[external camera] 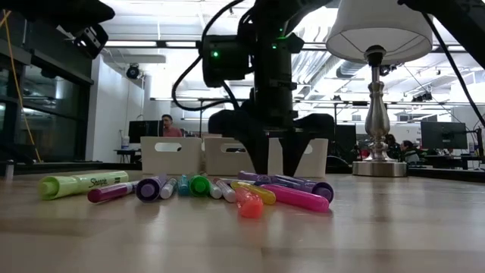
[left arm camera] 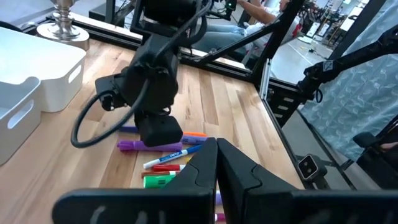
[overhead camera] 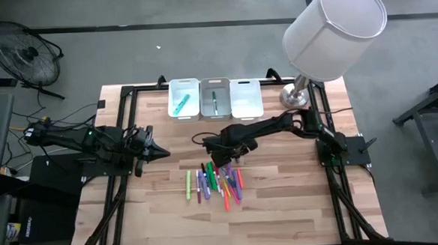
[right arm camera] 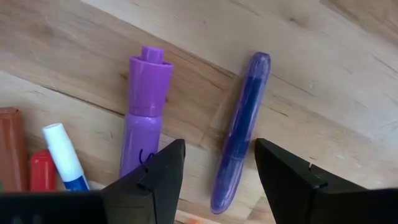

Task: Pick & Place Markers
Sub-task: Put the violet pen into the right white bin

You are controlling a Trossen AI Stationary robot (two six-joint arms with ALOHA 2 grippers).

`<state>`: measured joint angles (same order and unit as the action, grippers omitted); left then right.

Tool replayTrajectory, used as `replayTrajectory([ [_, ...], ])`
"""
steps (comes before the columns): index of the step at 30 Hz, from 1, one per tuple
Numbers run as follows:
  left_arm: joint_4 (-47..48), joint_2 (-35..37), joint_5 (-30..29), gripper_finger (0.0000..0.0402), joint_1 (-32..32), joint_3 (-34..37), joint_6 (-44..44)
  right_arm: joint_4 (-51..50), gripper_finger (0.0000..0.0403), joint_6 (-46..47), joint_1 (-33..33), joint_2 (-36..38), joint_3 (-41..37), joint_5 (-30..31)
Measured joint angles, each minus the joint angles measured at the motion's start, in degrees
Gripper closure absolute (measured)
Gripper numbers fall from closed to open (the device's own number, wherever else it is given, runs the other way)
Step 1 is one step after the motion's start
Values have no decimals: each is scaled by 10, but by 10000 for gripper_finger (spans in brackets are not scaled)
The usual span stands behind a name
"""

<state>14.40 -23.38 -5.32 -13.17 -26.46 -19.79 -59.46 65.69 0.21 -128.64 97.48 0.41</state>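
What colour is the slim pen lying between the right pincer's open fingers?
Purple, a translucent blue-violet. The slim pen shows best in the right wrist view.

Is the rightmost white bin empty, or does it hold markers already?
Empty, seemingly: from above, the rightmost bin shows only white inside, unlike its two neighbours.

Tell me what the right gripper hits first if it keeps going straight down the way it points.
Probably the thin purple marker: it lies between the open fingers of the right gripper, with the table beneath.
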Motion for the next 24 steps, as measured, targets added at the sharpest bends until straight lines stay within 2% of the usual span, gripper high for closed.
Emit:
replayTrajectory([
  [5, 9, 0, 0, 401, 0, 0, 0, 28, 241, -2, 0, 1, -19, -10],
  [17, 8, 0, 0, 401, 0, 0, -2, 32, 368, -19, 1, 0, -31, -9],
  [24, 8, 0, -1, 401, 0, 0, -3, 34, 373, -34, 2, 1, -32, -2],
])
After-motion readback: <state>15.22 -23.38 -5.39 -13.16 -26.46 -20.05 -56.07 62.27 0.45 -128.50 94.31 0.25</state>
